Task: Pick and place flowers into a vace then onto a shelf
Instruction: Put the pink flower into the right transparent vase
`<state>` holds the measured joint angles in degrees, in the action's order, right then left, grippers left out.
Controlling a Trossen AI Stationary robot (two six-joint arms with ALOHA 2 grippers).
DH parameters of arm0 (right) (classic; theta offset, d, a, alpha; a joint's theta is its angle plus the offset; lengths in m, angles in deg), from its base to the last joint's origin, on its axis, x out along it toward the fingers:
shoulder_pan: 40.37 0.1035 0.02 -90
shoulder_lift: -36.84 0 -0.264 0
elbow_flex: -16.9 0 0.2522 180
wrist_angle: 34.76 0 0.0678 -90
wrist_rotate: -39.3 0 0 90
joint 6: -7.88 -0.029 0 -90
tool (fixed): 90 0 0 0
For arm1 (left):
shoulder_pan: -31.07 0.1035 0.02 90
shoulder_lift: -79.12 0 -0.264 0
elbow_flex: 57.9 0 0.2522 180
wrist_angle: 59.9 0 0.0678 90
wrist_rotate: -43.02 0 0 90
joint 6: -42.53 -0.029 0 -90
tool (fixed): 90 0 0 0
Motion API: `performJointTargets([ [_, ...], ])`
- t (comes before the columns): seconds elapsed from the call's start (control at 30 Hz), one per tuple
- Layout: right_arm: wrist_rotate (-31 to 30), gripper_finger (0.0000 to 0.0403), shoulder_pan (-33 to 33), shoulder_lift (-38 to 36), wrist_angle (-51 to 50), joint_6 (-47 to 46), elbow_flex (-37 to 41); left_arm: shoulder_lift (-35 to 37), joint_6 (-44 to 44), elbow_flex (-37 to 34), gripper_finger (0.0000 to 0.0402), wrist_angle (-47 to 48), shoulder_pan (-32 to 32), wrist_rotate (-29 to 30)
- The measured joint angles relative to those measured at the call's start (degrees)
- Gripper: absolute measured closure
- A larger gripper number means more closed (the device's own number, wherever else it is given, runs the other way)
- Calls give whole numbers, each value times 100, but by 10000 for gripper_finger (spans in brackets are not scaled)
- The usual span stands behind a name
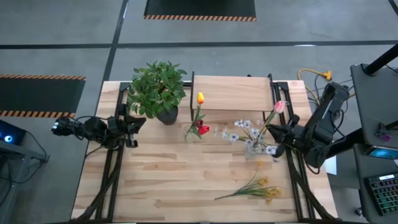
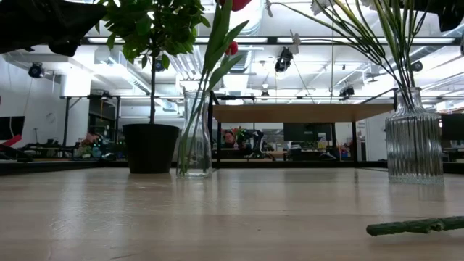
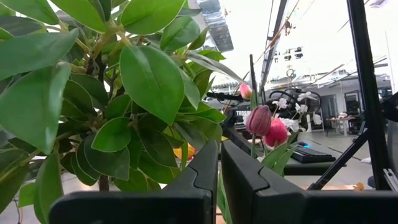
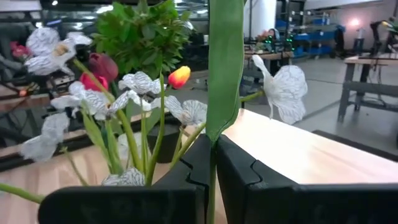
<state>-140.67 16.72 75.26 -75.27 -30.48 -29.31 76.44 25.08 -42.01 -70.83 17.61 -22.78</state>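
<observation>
Beside the shelf (image 1: 231,91), white sprigs (image 1: 247,129) in a ribbed vase (image 2: 414,138), right gripper (image 4: 211,163) clamped on a green leaf.

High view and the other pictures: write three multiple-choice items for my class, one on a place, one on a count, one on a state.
1. Where are the yellow flowers? A in a vase; B on the shelf; C lying on the table.
2. How many glass vases stand up? A two; B one; C four.
3. The right claw is: A open, empty; B shut on a green leaf; C gripping the pot.
Key: C, they lie flat, apart from both vases; A, a smooth vase and a ribbed vase; B, the leaf is pinched between its fingers.
</observation>
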Motion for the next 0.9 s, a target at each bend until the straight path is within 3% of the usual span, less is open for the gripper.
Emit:
performJointTargets([
  [0.23, 3, 392, -171, 314, 22, -522, 0, 0, 0, 0, 397, -1, 1, 0],
  [0.63, -3, 392, -180, 369, 224, -170, -295, 0, 0, 0, 397, -2, 1, -2],
  [0.9, -1, 392, -202, 782, 205, -519, -179, 0, 0, 0, 397, -1, -1, -1],
])
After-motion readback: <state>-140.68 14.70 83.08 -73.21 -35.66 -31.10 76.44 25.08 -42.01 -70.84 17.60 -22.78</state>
